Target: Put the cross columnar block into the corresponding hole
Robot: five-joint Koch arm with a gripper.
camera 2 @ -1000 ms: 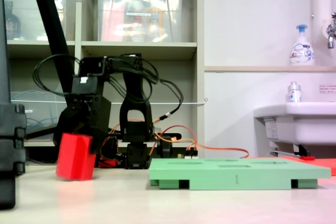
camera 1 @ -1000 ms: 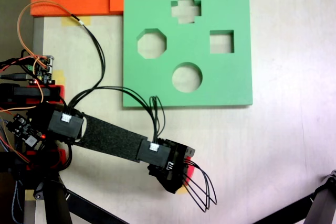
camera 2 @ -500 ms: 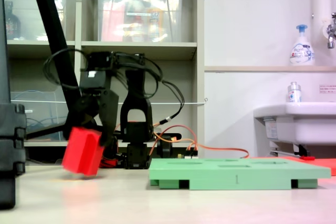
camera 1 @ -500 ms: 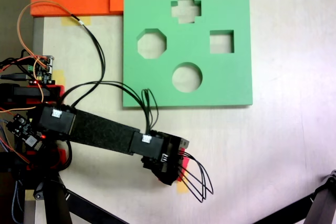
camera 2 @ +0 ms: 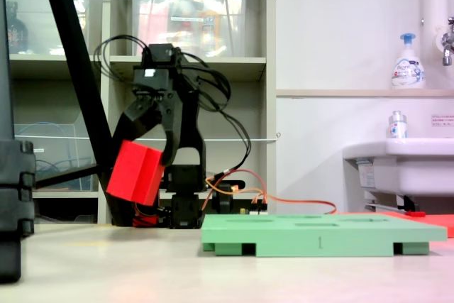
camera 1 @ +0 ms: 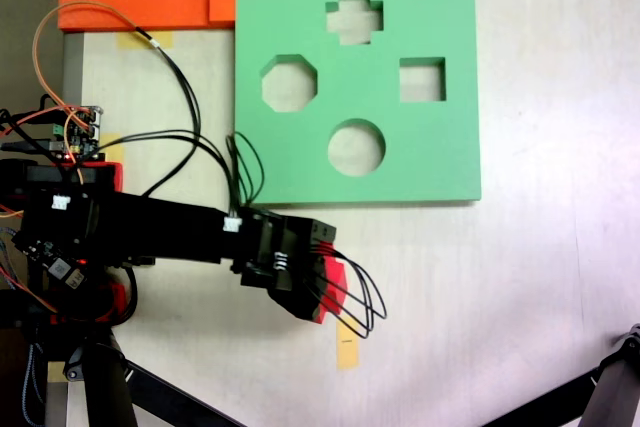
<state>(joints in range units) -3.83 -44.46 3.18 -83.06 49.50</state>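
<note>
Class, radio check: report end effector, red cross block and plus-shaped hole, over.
End effector shut on red cross block, tilted, clear of table. Plus-shaped hole in green board open, block not yet over board. Nothing in the way.

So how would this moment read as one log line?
gripper: shut on red cross block | block: lifted off table, tilted | cross hole: empty

You have open air above the green foam board point(camera 2: 323, 235) at lower right of the side-on fixed view. In the top-down fixed view, bare surface point(camera 1: 540, 287) lies lower right; black cables point(camera 1: 240, 162) overhang the board's lower-left corner.
</note>
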